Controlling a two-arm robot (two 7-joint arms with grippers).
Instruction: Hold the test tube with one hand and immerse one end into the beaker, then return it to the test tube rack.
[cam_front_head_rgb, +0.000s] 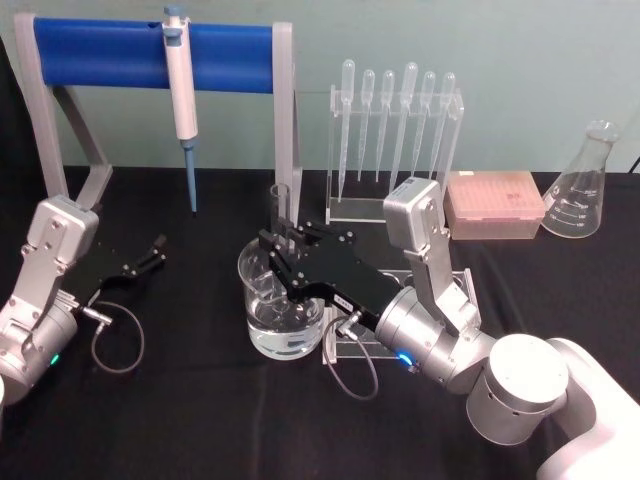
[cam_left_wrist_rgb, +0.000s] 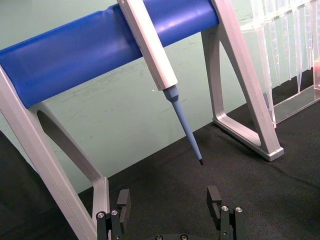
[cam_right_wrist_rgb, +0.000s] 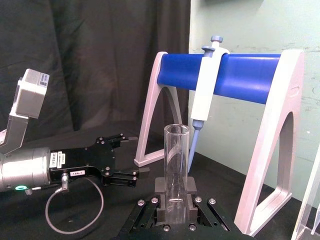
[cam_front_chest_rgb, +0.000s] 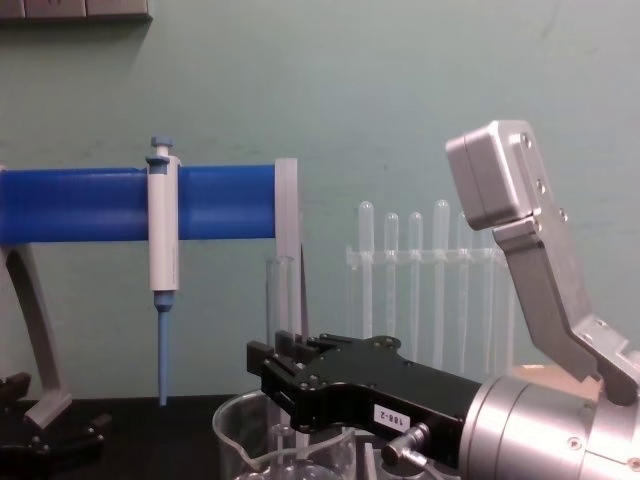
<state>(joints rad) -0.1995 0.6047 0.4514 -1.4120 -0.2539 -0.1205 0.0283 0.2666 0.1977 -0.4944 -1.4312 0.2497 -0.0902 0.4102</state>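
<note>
Jaws of the black flat right pincer (cam_front_head_rgb: 278, 250) clamp the long clear glass test tube (cam_front_head_rgb: 280, 206) upright at frame centre, so its lower end reaches inside the wide clear glass beaker (cam_front_head_rgb: 264, 335) beneath, while the left pincer (cam_front_head_rgb: 153, 252) sits parted and idle at frame left.

Right gripper (cam_front_head_rgb: 277, 257) reaches forward, clamped; left gripper (cam_front_head_rgb: 152, 255) rests aside, jaws apart.

A lab bench, shown by a micropipette (cam_front_head_rgb: 185, 100), racked plastic pipettes (cam_front_head_rgb: 409, 105) and conical flask (cam_front_head_rgb: 583, 195).
</note>
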